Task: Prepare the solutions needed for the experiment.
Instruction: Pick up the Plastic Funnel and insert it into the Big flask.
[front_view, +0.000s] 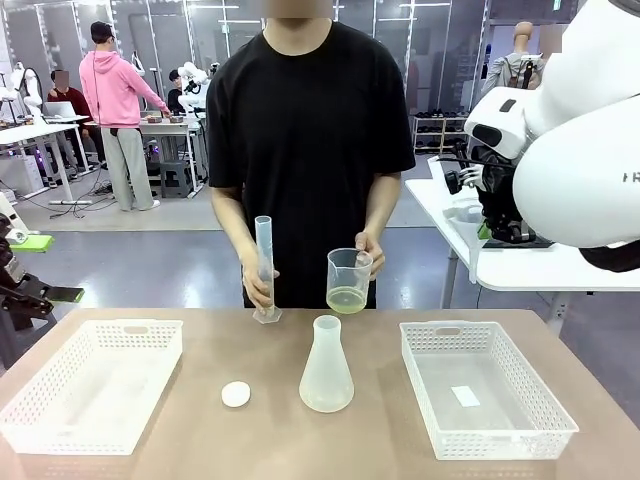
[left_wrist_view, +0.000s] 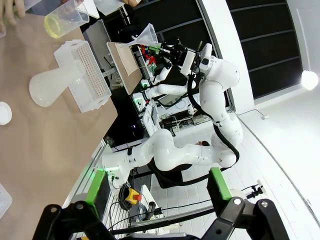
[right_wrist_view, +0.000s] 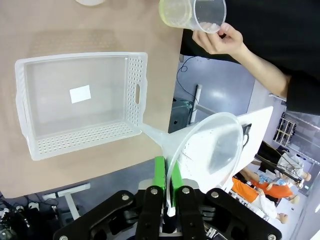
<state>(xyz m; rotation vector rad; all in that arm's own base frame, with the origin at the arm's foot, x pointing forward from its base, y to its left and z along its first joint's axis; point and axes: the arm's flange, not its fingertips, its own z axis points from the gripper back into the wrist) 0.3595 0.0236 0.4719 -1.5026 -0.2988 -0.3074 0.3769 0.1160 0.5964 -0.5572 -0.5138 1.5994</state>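
Note:
The pale yellow-green solution lies as a shallow layer in a clear beaker, held by the person's hand just above the table's far edge. The same beaker appears at the top of the right wrist view and again in the left wrist view. The person's other hand steadies an upright graduated cylinder. An empty conical flask stands mid-table. My right gripper is shut on the rim of a clear funnel, raised off the table's right side. My left gripper is open and empty at the far left.
A white basket sits on the left of the table. Another white basket sits on the right, with a small white label inside. A small white round disc lies left of the flask. A white side table stands behind on the right.

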